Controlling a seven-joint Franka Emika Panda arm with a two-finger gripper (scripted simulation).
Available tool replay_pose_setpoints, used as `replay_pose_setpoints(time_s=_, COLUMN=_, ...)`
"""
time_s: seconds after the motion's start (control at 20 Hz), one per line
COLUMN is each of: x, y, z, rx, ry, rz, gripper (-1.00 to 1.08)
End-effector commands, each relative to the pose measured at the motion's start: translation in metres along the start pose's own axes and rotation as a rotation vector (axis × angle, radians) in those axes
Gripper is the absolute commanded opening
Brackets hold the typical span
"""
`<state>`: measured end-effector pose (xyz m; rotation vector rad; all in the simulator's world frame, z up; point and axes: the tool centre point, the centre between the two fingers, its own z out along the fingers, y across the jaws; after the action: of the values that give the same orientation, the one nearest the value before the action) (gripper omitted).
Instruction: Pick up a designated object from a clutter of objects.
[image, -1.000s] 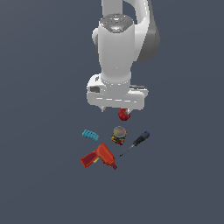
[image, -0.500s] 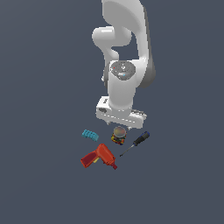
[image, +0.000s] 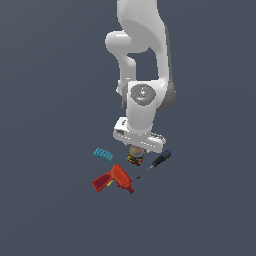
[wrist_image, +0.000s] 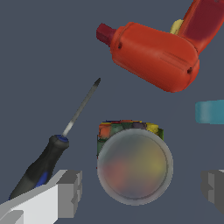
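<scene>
The multicoloured jar (wrist_image: 133, 164) sits upright on the dark floor, its greyish round lid facing the wrist camera, between the two grey fingertips (wrist_image: 70, 194) of the gripper (wrist_image: 142, 192). The jaws are spread wide, one on each side of the jar, with clear gaps and no contact. In the exterior view the gripper (image: 136, 148) hangs directly over the jar (image: 134, 158). The red drill (image: 114, 180) lies near the jar, the teal ridged block (image: 103, 154) toward the exterior view's left, and the screwdriver (image: 155, 163) just beside the jar on the exterior view's right.
</scene>
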<state>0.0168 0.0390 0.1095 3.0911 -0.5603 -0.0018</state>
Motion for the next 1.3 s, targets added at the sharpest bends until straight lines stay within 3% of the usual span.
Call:
replay_pose_setpoints(time_s=0.0, x=0.000, y=0.000, z=0.000, rx=0.000, ry=0.000, rz=0.000, gripper=1.00)
replay_pose_setpoints(time_s=0.9, x=0.000, y=0.000, z=0.052, rx=0.000, ry=0.001, rz=0.003, gripper=1.00)
replay_pose_setpoints(time_s=0.95, x=0.000, y=0.000, z=0.052, rx=0.000, ry=0.001, rz=0.003, gripper=-1.00)
replay_pose_setpoints(time_s=1.25, x=0.000, y=0.000, z=0.052, rx=0.000, ry=0.001, rz=0.003, gripper=-1.00)
